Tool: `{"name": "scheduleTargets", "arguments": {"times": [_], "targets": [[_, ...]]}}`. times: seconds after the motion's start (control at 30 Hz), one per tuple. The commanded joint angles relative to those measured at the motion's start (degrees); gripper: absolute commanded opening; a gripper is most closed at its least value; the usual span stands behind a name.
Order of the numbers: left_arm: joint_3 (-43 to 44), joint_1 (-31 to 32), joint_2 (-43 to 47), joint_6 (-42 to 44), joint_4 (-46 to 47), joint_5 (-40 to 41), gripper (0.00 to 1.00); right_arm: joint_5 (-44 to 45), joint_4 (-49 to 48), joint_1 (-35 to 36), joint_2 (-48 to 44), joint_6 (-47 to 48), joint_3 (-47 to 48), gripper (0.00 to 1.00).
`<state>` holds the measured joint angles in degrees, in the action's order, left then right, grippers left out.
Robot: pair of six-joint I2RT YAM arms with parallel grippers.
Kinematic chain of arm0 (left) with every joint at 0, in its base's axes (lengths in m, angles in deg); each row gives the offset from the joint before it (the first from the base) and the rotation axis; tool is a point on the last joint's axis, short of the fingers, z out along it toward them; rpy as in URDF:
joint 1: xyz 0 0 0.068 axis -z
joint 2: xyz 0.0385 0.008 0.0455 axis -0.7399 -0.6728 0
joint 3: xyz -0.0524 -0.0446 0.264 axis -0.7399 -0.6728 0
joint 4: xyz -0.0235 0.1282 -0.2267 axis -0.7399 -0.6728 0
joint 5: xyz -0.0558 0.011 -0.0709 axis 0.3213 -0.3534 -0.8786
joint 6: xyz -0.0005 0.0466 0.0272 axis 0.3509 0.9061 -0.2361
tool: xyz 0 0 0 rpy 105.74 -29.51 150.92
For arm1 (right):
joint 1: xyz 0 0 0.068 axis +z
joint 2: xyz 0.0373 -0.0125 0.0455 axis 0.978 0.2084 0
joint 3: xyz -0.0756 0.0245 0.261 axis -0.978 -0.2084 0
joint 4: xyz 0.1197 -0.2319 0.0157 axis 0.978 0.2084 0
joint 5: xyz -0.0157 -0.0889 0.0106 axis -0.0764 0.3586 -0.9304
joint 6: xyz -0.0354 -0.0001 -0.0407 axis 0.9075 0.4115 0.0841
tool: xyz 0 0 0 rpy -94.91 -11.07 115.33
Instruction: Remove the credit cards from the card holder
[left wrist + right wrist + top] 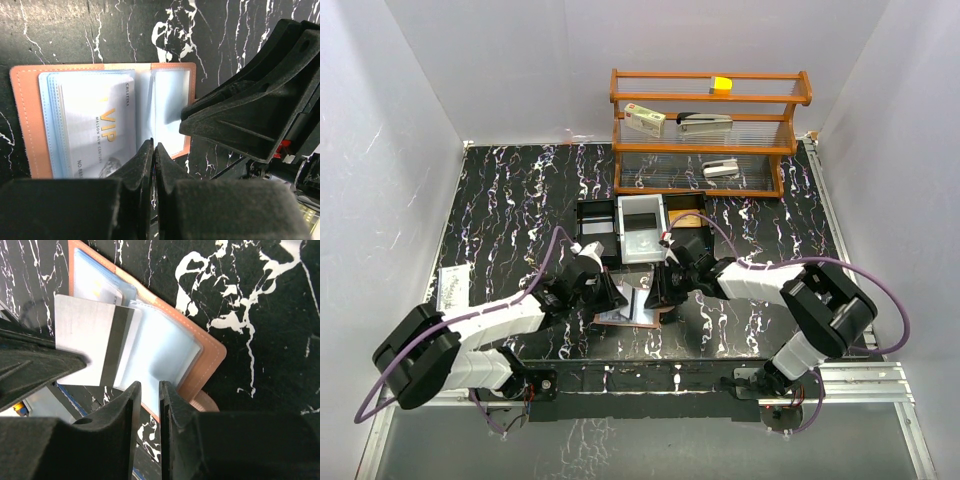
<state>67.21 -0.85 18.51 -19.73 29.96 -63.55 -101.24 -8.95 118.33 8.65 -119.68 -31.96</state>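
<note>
The card holder (620,319) (25,125) (210,355) lies open on the marbled table between the two grippers, salmon-brown outside with pale blue-grey clear pockets. A VIP credit card (100,130) sits in its left pocket. A silver credit card with a black stripe (82,340) is held up above the holder. My left gripper (623,300) (153,147) is shut on that card's edge. My right gripper (665,290) (150,387) is over the holder's right page, its jaws a narrow gap apart with nothing held between them.
Black and white trays (640,225) stand just behind the holder. A wooden shelf (710,130) with a stapler and small boxes is at the back. A printed sheet (450,285) lies at the left table edge.
</note>
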Motion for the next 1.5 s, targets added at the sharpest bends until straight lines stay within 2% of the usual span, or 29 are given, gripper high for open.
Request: {"name": "scheduleTargets", "arguments": {"times": [0.0,0.17,0.4,0.53,0.83,0.9,1.0,1.13,1.33,1.47], "targets": [[1.6,0.0,4.5,0.9,-3.0,2.5,0.0,0.6,2.1,-0.4,-4.3,2.8,2.8,0.2],[2.7,0.0,6.1,1.6,-7.8,4.9,0.0,-3.8,0.3,-0.3,-4.2,2.5,5.0,0.22],[4.0,0.1,11.3,-0.3,-17.5,12.5,0.0,-6.6,-5.2,0.3,-1.2,-1.7,6.2,0.23],[3.9,0.0,13.5,-0.5,-19.5,13.1,0.0,-7.7,-5.9,1.2,1.9,-2.2,8.1,0.24],[3.8,0.1,15.3,-0.2,-20.2,11.8,0.0,-5.3,-4.3,3.6,9.2,-0.9,10.1,0.31],[4.3,0.1,15.6,0.4,-20.5,11.7,0.0,0.0,-0.6,3.6,9.3,0.4,10.2,0.31],[4.7,0.0,15.8,1.3,-21.2,11.4,0.0,4.3,1.5,3.5,6.5,0.3,9.2,0.31],[4.7,0.1,15.9,2.8,-20.2,10.1,0.0,3.0,-0.4,3.5,1.0,0.4,8.6,0.35],[5.4,0.0,17.2,4.5,-20.5,10.7,0.0,8.0,0.8,2.2,-7.8,-0.8,6.9,0.51],[4.0,-0.2,19.1,5.1,-17.4,9.1,0.0,8.6,-1.4,1.1,-11.7,-1.9,4.2,0.57]]}}
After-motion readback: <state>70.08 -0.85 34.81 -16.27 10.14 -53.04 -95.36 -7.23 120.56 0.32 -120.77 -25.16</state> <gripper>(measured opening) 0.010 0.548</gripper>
